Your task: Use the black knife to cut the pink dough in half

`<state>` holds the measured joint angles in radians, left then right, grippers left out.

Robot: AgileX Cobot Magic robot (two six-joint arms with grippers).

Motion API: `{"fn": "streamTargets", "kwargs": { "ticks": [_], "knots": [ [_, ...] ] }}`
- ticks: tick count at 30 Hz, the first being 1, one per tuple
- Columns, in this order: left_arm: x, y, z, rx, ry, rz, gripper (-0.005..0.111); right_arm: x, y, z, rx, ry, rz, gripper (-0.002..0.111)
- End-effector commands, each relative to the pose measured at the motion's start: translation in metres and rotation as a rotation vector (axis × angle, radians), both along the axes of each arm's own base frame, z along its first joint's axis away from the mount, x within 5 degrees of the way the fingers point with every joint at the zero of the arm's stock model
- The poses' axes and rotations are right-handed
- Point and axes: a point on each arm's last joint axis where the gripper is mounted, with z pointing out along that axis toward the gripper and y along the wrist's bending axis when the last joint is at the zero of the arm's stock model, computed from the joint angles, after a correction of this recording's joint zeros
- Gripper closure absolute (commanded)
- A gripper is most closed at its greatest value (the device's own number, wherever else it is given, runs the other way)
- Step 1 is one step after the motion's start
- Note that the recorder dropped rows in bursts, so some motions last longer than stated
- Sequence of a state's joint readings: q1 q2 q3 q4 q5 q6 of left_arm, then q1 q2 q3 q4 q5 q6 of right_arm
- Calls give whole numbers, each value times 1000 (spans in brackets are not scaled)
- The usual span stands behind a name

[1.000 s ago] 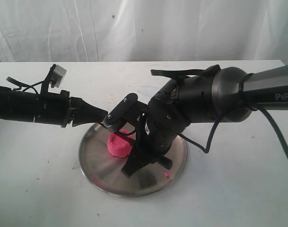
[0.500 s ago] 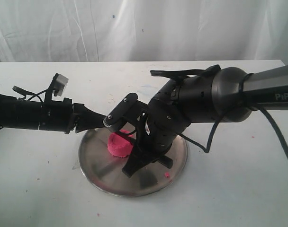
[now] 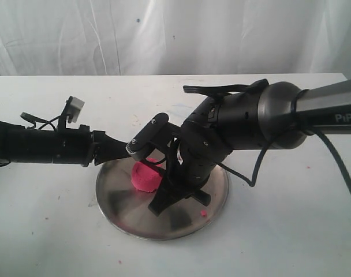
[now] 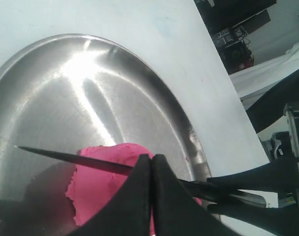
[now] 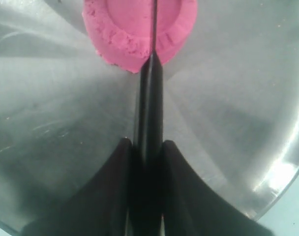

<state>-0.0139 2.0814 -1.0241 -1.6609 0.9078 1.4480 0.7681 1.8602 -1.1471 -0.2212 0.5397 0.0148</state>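
Note:
The pink dough (image 3: pixel 144 176) is one round lump on the steel plate (image 3: pixel 123 202), left of its centre. My right gripper (image 5: pixel 145 143) is shut on the handle of the black knife (image 5: pixel 149 98). The blade runs edge-on across the middle of the dough (image 5: pixel 122 27). In the left wrist view the blade (image 4: pixel 71 158) lies along the top of the dough (image 4: pixel 98 189). My left gripper (image 4: pixel 152 157) is shut with nothing in it, its tip just beside the blade. In the exterior view the left gripper (image 3: pixel 127 148) hovers at the plate's far left rim, above the dough.
A small pink crumb (image 3: pixel 203 213) lies on the plate near its right front rim. The right arm's bulky wrist (image 3: pixel 221 135) hangs over the plate's middle. White tabletop (image 3: pixel 48 231) surrounds the plate, with a white curtain (image 3: pixel 164 34) behind.
The left arm has sunk lower toward the plate, its shut tip dropping closer to the dough. The right arm, knife and dough have not moved.

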Motion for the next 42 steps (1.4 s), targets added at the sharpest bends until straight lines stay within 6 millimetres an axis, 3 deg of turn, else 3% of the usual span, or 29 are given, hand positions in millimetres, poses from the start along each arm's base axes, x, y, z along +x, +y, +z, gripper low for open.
{"fn": "streamTargets", "kwargs": {
  "ticks": [1, 14, 25, 34, 42],
  "knots": [
    [4, 0, 1, -12, -23, 9, 107, 2, 1, 3, 14, -17, -1, 108],
    [4, 0, -18, -11, 31, 9, 107, 2, 1, 3, 15, -16, -3, 108],
    [15, 5, 25, -112, -77, -80, 107, 2, 1, 3, 9, -10, -4, 108],
    [14, 9, 14, 59, 12, -63, 107, 2, 1, 3, 12, -13, -3, 108],
    [20, 12, 44, 228, -14, -109, 107, 2, 1, 3, 15, -16, -3, 108]
  ]
}}
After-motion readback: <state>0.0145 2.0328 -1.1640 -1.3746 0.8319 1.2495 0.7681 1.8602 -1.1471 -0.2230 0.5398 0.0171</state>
